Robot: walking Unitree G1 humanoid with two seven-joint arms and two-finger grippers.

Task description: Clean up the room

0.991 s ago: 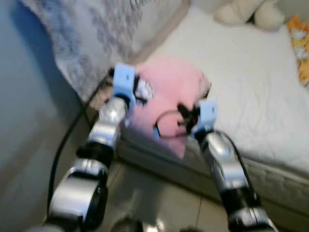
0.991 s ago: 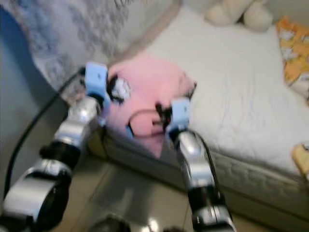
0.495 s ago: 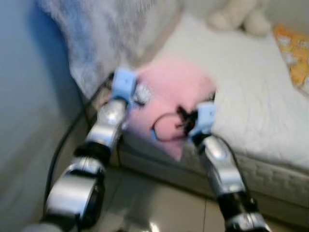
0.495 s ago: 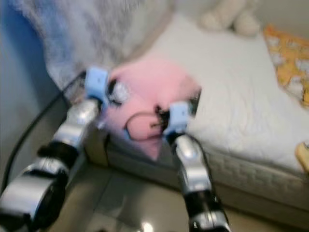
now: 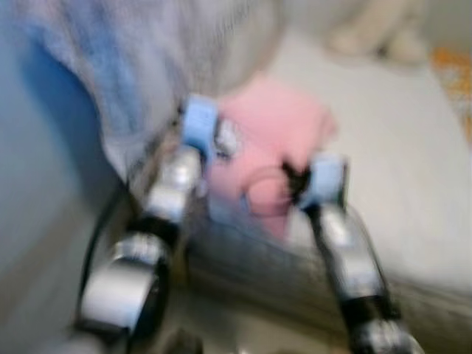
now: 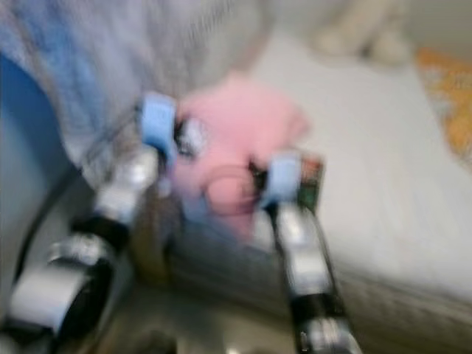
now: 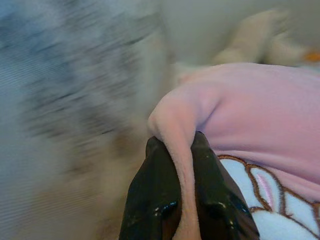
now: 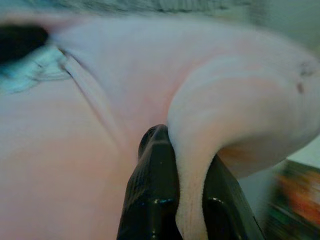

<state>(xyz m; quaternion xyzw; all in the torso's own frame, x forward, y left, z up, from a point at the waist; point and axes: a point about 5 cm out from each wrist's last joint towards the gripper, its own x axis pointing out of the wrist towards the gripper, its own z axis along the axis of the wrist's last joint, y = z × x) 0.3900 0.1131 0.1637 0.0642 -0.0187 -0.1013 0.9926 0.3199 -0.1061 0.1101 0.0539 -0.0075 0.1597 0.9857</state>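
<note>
Fingers: both black pairs are clamped on folds of a pink plush pillow; in the left wrist view the two fingers pinch a rolled pink edge, and in the right wrist view the fingers squeeze a thick pink fold.
Left gripper: at the pillow's edge nearest the grey patterned blanket.
Right gripper: at the pillow's opposite edge, on the side toward the white mattress.
Pillow: held stretched between the two grippers over the near corner of the mattress, a white patch with a brown outline showing on it in the left wrist view.
Blanket: heaped beside the pillow, away from the mattress.
Plush toy: cream, blurred, at the far end of the mattress.
Picture quality: head views heavily blurred.
</note>
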